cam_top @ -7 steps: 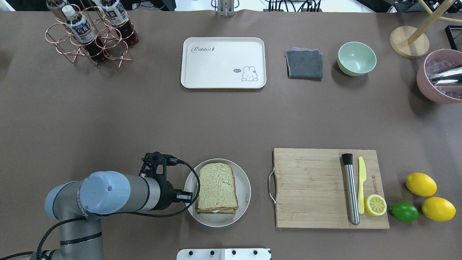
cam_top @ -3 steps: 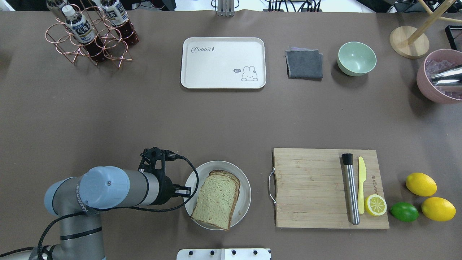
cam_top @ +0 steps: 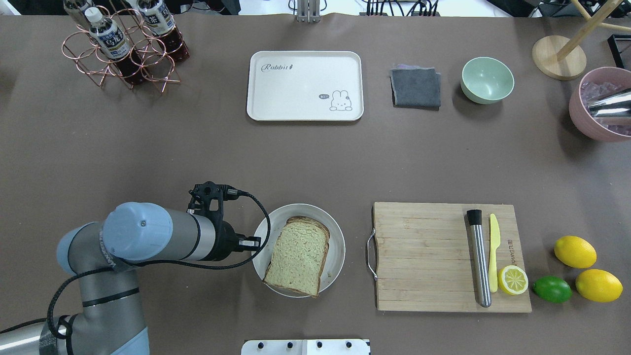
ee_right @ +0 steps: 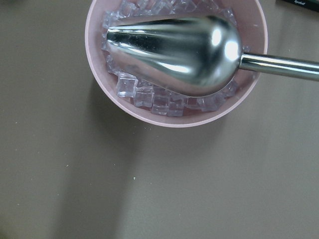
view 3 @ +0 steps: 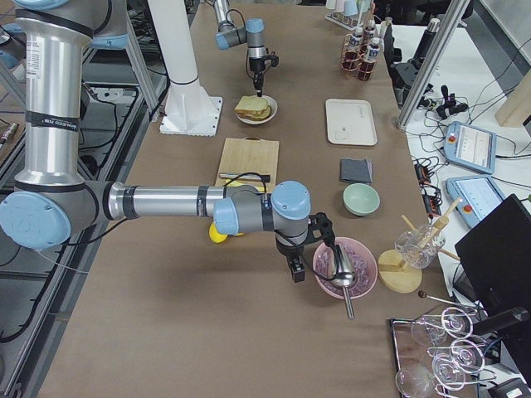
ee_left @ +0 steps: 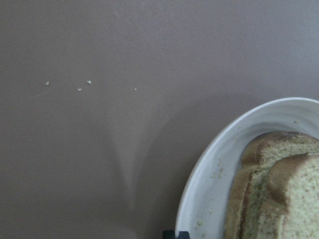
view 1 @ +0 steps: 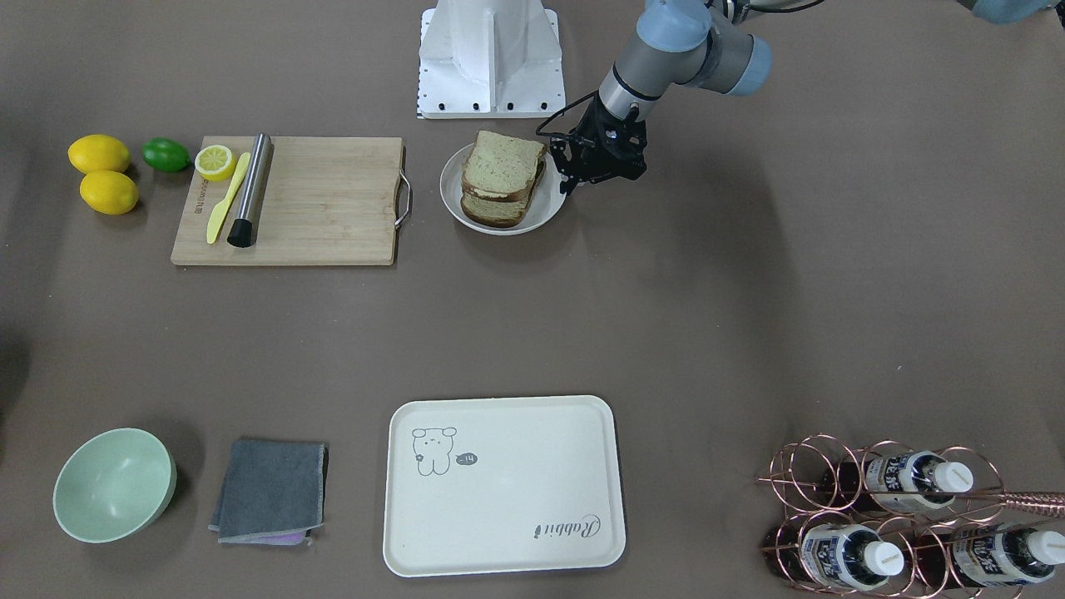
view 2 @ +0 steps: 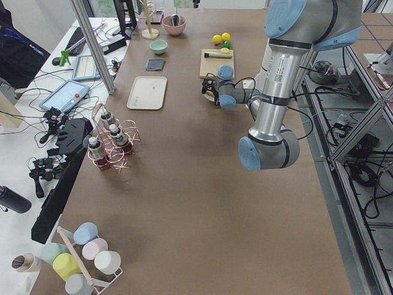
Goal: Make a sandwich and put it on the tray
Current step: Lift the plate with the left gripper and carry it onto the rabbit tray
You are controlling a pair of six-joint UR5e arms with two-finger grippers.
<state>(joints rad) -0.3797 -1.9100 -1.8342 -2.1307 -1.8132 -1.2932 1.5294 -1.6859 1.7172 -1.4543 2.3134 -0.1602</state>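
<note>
The sandwich (cam_top: 298, 261), stacked square greenish-tan bread slices, looks assembled on the round grey plate (cam_top: 337, 249), well apart from the cream-white plastic tray (cam_top: 296, 93); moving it remains. The left tool (view 1: 571, 177) grips the plate's rim.

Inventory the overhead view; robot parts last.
sandwich: 1, tan, on plate
plate: 1, grey, near centre
tray: 1, cream, far centre
cutting board: 1, wooden, right of plate
rod: 1, steel, on board
knife: 1, yellow, on board
lemon half: 1, yellow, on board
lemons: 2, yellow, right of board
lime: 1, green, beside lemons
cloth: 1, grey, right of tray
bowl: 1, mint, beside cloth
ice bowl: 1, pink, far right, with scoop
bottles: 3, dark, copper rack, far left
stand: 1, wooden, far right
left end effector: 1, black, beside plate
</note>
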